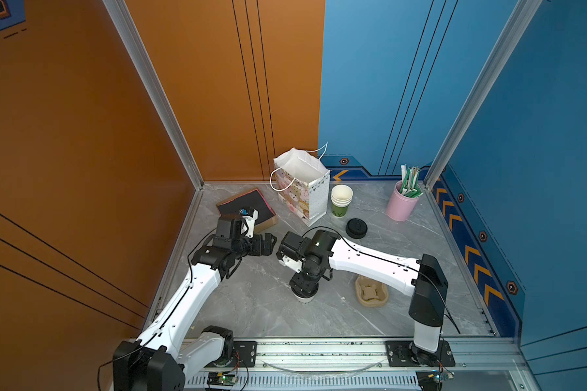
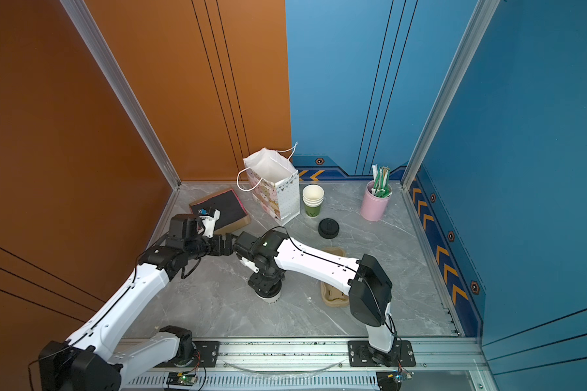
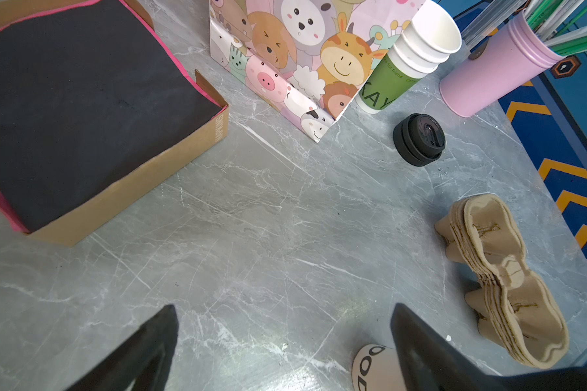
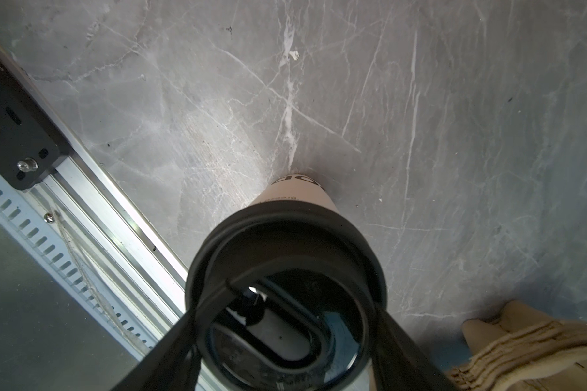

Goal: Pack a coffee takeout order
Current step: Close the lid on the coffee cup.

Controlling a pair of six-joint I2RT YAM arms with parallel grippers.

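My right gripper (image 4: 285,304) is clamped on the paper cup (image 4: 297,191) at its top, one finger (image 4: 170,342) pressed to each side of the black lid (image 4: 285,243). The cup is whitish with dark lettering near its base, and the glossy round lid is seated on its rim. It stands upright near the middle of the grey marble table (image 1: 251,304), toward the front rail. In both top views only its pale base shows under the wrist. I cannot tell whether the base rests on the surface or hangs just above it.

My left gripper (image 3: 283,308) is high over the table, behind and to the left of the cup, jaws spread wide with nothing between them.

A stack of pulp cup carriers (image 1: 370,292) lies near the cup on my right. Farther back, loose black lids (image 3: 419,138) sit on the table. Behind them is a stack of lidless cups (image 1: 341,201), the bottom one green. Just beside that stack an open cartoon-animal gift bag (image 1: 302,189) stands upright. On the back left, a shallow cardboard box (image 3: 183,152) holds a black napkin (image 3: 82,101) over pink ones. On the back right, a pink tumbler (image 1: 400,203) holds a white-wrapped straw (image 1: 404,172) among green ones.
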